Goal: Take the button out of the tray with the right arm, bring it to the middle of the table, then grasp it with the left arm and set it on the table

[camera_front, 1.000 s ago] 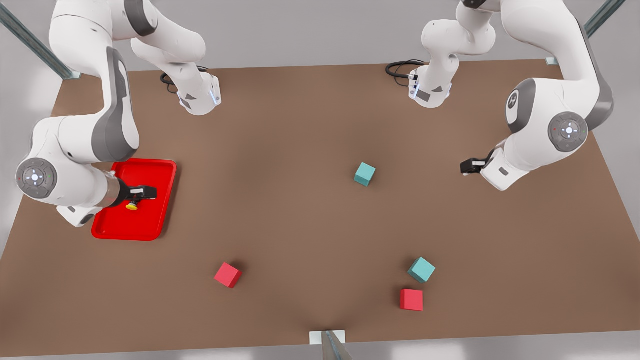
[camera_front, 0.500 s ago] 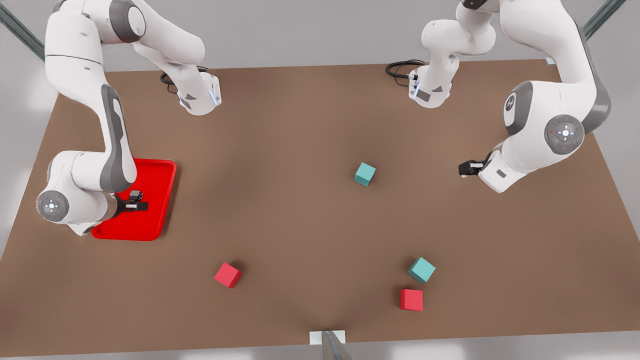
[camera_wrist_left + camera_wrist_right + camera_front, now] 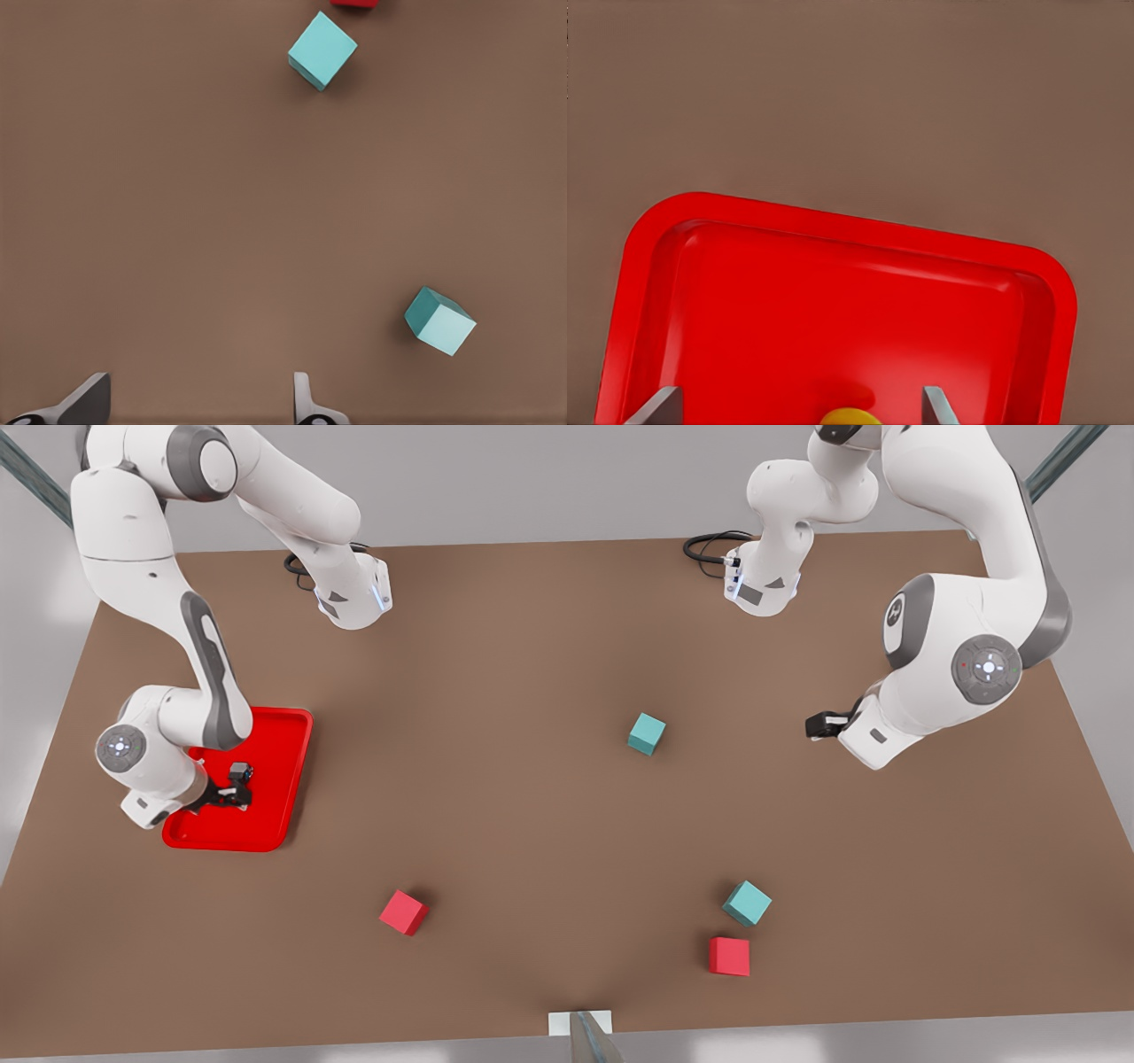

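The right gripper (image 3: 232, 793) has sunk lower into the tray (image 3: 279, 779), fingers wide, the button (image 3: 849, 416) between them; the left gripper (image 3: 813, 726) waits open at the front view's right.

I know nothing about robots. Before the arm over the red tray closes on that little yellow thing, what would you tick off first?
1. Right gripper over the tray: ok.
2. Button between the right fingertips: ok in the right wrist view, where its yellow cap sits between them.
3. Right fingers spread wide enough: ok, a gap shows either side of the cap.
4. Fingers low enough to grip the body: cannot tell.
5. Left gripper waiting away from the tray, open: ok.
6. Table middle free for the handover: ok; the nearest teal cube sits to one side.
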Available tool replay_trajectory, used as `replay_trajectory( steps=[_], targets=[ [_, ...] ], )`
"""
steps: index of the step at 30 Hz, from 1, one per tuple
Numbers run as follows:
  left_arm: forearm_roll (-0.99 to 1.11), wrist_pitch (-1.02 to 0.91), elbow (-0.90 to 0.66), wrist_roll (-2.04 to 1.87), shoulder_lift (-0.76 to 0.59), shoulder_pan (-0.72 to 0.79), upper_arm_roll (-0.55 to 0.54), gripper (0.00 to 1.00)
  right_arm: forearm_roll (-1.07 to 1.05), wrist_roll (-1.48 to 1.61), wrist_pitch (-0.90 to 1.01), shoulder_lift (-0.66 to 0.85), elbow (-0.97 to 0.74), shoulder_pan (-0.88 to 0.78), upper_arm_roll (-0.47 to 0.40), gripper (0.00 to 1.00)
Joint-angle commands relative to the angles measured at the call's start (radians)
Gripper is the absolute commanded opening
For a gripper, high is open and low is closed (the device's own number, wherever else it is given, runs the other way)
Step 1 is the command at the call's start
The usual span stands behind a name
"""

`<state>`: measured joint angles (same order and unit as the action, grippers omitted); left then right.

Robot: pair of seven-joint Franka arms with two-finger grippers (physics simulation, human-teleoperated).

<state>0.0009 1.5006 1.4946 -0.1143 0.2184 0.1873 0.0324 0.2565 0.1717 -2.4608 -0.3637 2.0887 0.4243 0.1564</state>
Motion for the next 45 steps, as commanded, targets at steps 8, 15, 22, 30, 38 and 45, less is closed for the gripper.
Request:
replay_trajectory(
  steps=[8,15,22,30,38,45],
  targets=[
    [0.001,-0.002,0.0,-0.004,0.007,0.0,0.0,1.0,-0.04,0.161,-0.044,-0.001,0.07,0.142,0.083,1.0],
    [0.001,-0.003,0.001,-0.004,0.01,0.0,0.0,1.0,-0.059,0.1,0.017,-0.029,0.096,0.154,0.086,1.0],
    [-0.001,-0.003,0.001,-0.004,0.015,0.0,0.0,1.0,-0.057,0.085,0.014,-0.046,0.096,0.156,0.083,0.99],
    [-0.001,-0.003,0.001,-0.004,0.015,0.0,0.0,1.0,-0.052,0.088,0.026,-0.049,0.094,0.16,0.081,0.77],
    [-0.001,-0.011,0.004,-0.004,0.016,0.0,0.0,1.0,-0.039,0.088,0.118,-0.035,0.074,0.169,0.081,0.81],
    [-0.002,-0.013,0.004,-0.004,0.022,0.0,0.0,1.0,0.053,0.046,0.121,-0.032,0.152,0.215,0.081,0.81]
  ],
)
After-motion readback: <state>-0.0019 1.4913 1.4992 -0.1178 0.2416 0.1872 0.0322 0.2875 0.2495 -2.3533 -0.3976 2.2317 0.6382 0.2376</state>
